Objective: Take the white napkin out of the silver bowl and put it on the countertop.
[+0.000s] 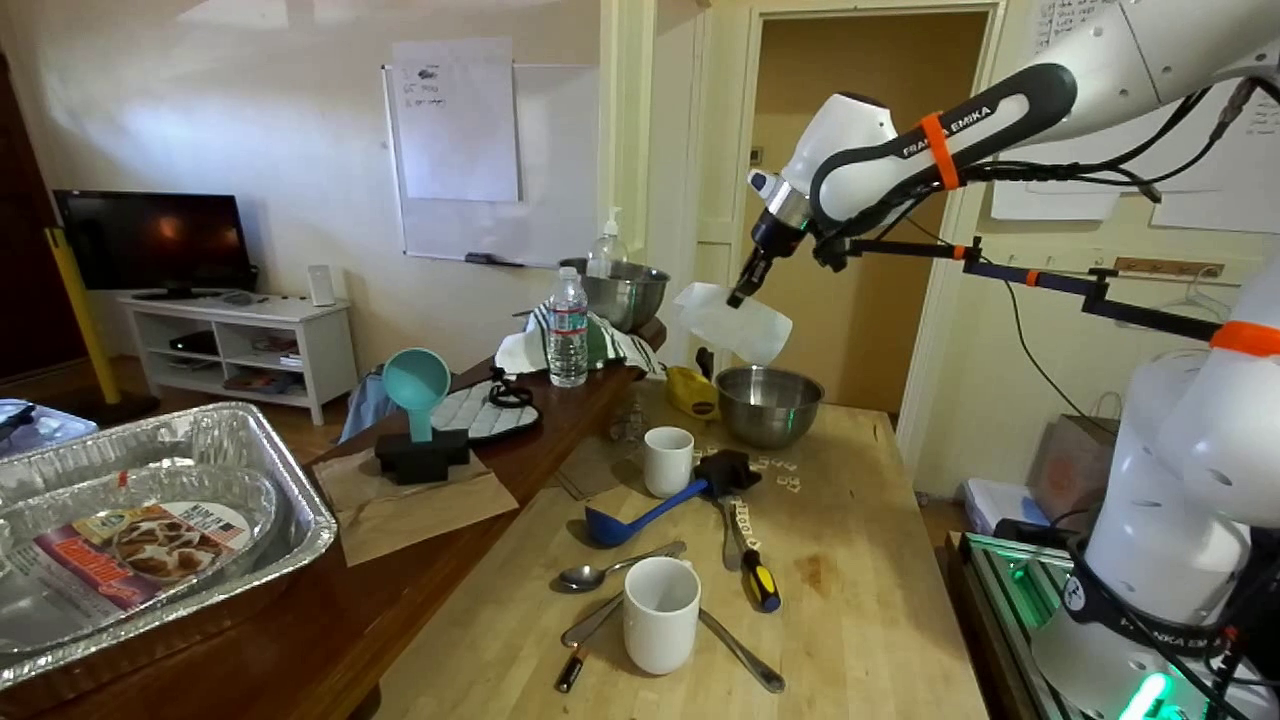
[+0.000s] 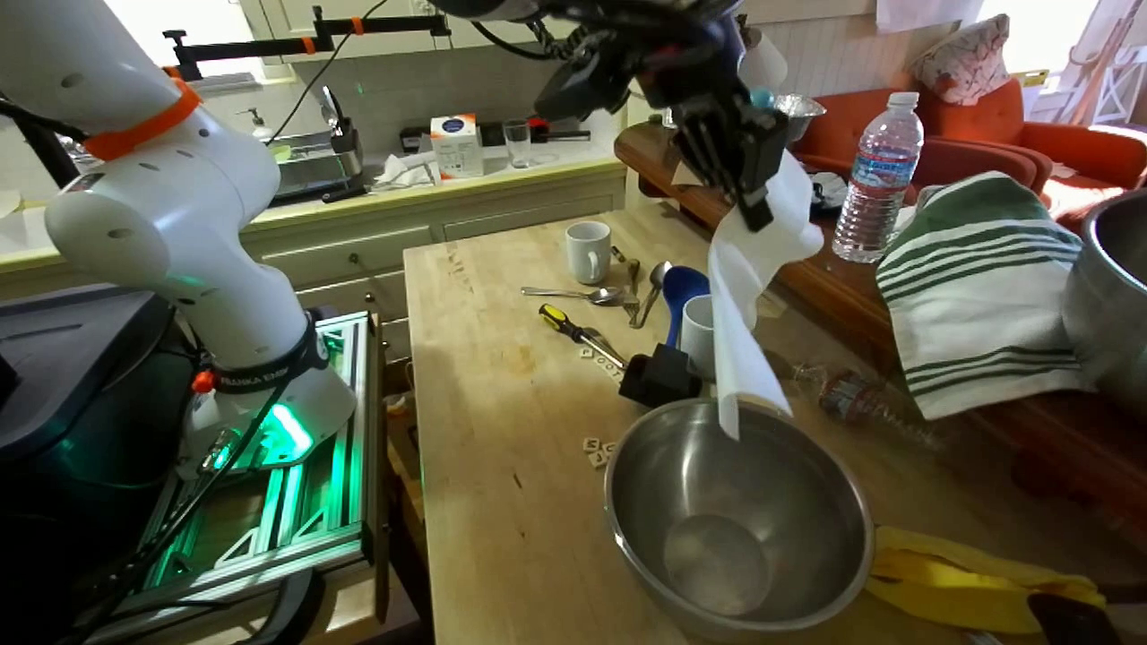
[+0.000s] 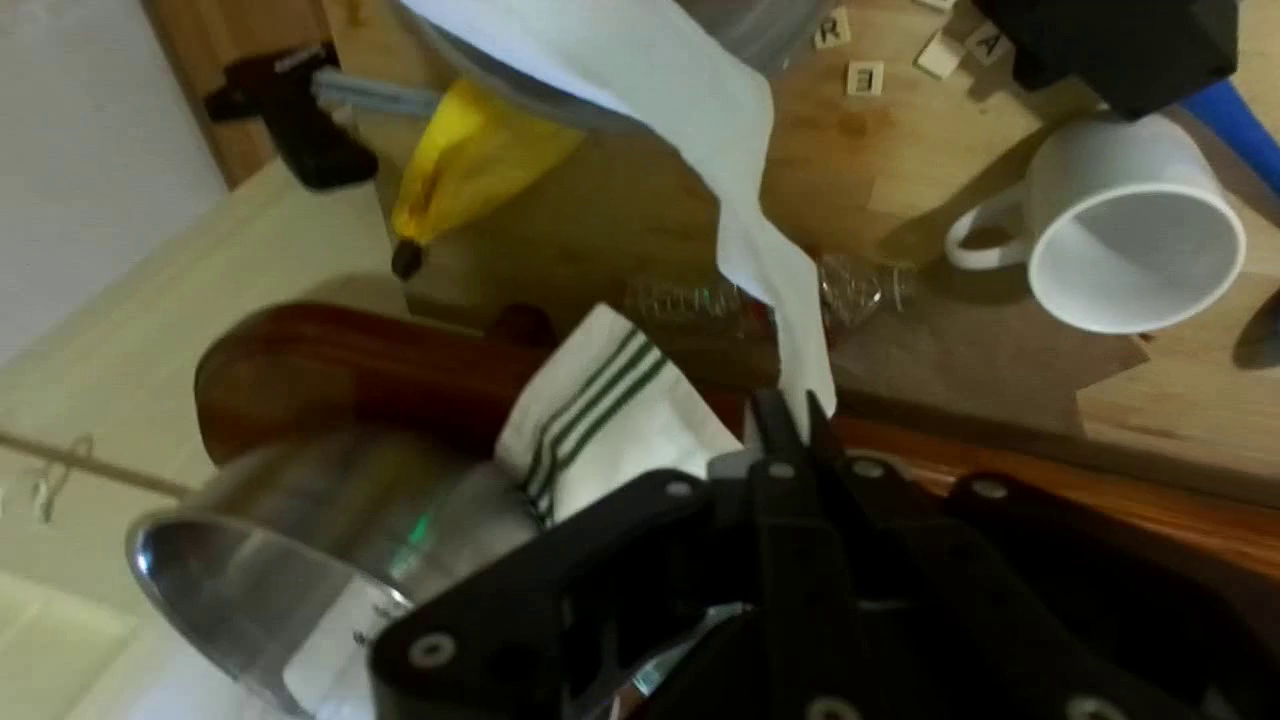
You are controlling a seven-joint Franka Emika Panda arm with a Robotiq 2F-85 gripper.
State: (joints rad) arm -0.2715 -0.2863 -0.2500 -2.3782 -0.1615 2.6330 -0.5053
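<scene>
Wrist view shows the fingers clamped on the white napkin, which hangs in the air and runs out of frame at the top. Beneath it, the silver bowl is partly covered and partly cut off by the same edge; whether the two touch, I cannot tell. Farther down, the napkin hides the middle of a clear bottle lying on the desk.

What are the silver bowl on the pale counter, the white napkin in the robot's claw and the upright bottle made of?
The silver bowl: metal, probably stainless steel, with a satin sheen and soft reflections. The white napkin: perhaps paper, possibly thin cloth; matte and smoothly curled. The upright bottle: most likely plastic, clear and glossy, with ridged sides.
</scene>
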